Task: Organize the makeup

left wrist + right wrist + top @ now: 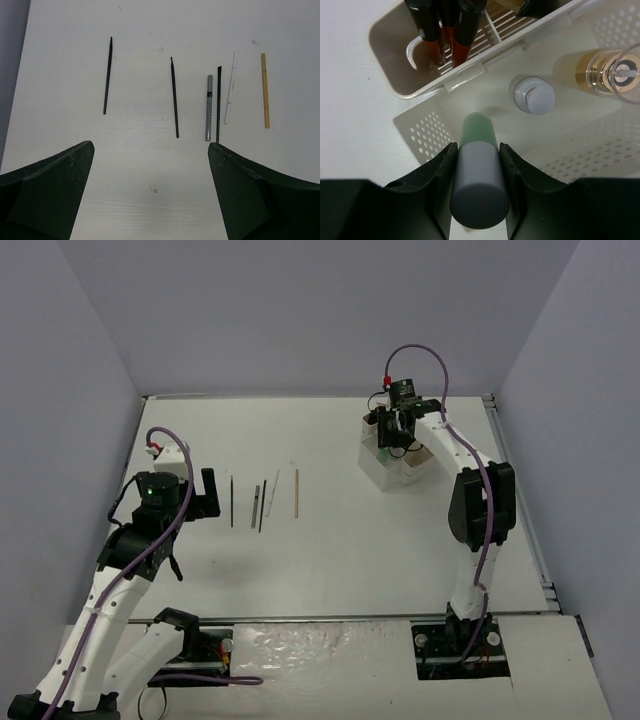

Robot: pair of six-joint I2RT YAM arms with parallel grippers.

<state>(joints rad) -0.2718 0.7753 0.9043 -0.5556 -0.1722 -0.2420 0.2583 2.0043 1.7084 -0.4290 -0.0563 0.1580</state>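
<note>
**Entry: makeup sort, status at this moment**

1. Stowed, ahead of the right end effector (477, 147):
   - The white box (470, 75) holds a grey-capped bottle (532, 95) and an amber bottle (605, 67) in its large perforated compartment.
   - Both bottles stand just beyond my fingers.
   - Several red-and-black tubes (447, 25) stand in the narrower compartment farther out.

2. In hand:
   - The green bottle (479, 170) with a grey cap is pinched between the right fingers.
   - It hangs cap towards the wrist camera over the near part of the large compartment.
   - I cannot tell whether its base touches the compartment floor.

3. Outstanding, ahead of the left end effector (150, 145): six thin pieces lie loose on the tabletop (150, 190), roughly parallel. From its left side to its right they are:
   - a black pencil (107, 75);
   - a black brush (174, 97);
   - a patterned silver stick (209, 107);
   - a thin black liner (218, 102), just beside the silver stick;
   - a white pencil (230, 87);
   - a tan pencil (265, 90).

4. Progress, my judgement: the bottles are nearly finished. The whole row of pencils and brushes is yet to be boxed, so I put it around halfway.

5. Pose, per the top view:
   - The right arm is stretched far forward, with its wrist turned down over the box.
   - The left arm is folded at the elbow and held high. Its fingers are spread wide and empty, aimed at the row, with the nearest stick ends just short of the fingertips.
</note>
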